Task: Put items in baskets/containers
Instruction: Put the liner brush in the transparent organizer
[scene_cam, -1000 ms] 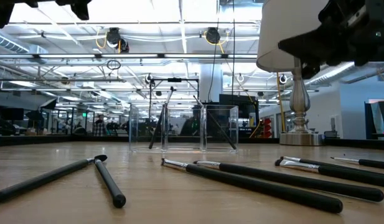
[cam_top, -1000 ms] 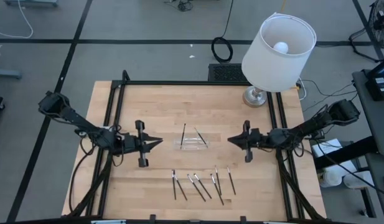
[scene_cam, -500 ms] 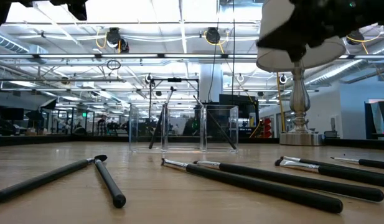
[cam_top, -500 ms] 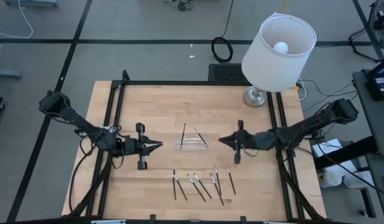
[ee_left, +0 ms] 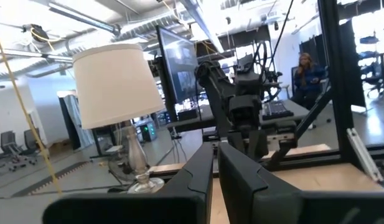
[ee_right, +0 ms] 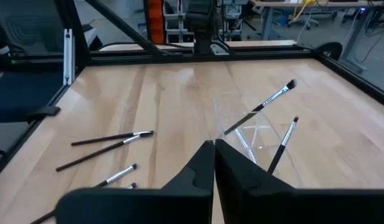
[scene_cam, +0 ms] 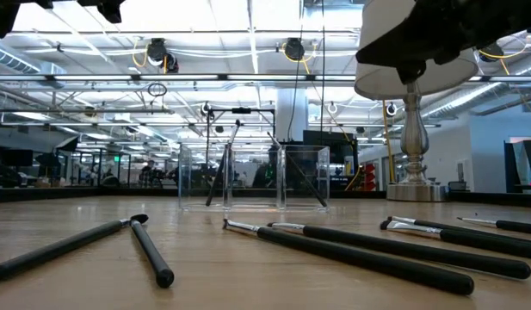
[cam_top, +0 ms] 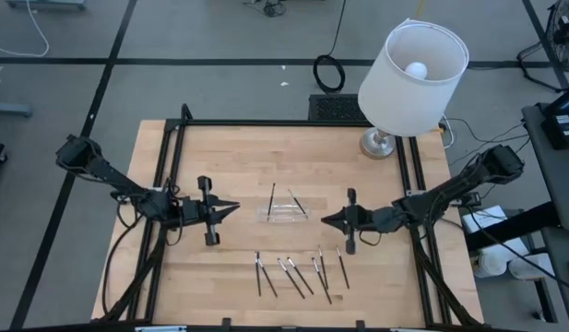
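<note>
Clear plastic, the tray (cam_top: 283,214) sits at the middle of the wooden table (cam_top: 229,157), with two dark sticks (cam_top: 271,198) leaning inside it. Seven more sticks (cam_top: 293,275) lie scattered on the wood near the tray, toward the table's front edge. The right gripper (cam_top: 325,219) hovers just beside the tray, fingers pressed together, empty. The left gripper (cam_top: 234,207) hangs farther from the tray on its other side, fingers nearly closed, grasping nothing. A white lamp (cam_top: 408,74) stands beyond the tray at the table's far corner.

I'm seeing tray (cam_top: 283,214) sitting table-centre | two sticks (cam_top: 271,199) leaning in it | seven sticks (cam_top: 298,274) lying at six o'clock | lamp (cam_top: 411,69) standing at two o'clock
</note>
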### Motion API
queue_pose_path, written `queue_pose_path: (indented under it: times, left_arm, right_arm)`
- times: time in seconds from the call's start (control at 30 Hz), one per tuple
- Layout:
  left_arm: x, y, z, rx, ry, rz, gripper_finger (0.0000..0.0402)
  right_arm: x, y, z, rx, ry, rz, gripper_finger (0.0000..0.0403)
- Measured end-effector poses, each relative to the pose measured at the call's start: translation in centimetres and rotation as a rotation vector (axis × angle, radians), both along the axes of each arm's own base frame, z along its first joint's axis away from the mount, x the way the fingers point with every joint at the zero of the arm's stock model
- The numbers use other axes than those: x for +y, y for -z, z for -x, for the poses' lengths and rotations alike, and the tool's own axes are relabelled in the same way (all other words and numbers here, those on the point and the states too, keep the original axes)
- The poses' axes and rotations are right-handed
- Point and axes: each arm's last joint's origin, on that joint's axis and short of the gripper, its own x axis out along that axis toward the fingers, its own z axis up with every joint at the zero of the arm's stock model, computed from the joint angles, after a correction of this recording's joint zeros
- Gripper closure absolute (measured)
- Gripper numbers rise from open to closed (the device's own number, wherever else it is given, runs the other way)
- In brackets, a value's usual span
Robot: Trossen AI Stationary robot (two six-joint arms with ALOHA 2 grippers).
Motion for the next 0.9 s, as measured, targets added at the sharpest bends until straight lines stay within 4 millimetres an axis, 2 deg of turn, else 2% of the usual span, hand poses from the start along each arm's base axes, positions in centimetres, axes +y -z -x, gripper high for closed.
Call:
queue_pose_path:
  times: [0.57,0.9]
  left_arm:
    - [0.0,0.4,-0.1,0.037,0.001,0.006,0.0366]
    - [0.0,0.4,-0.1,0.038,-0.002,-0.002,0.0366]
  right_arm:
    - [0.3,1.3,-1.0,0.01,0.032,0.069,0.0403]
    - [0.6,0.9,-1.2,-0.024,-0.064,0.039,0.0403]
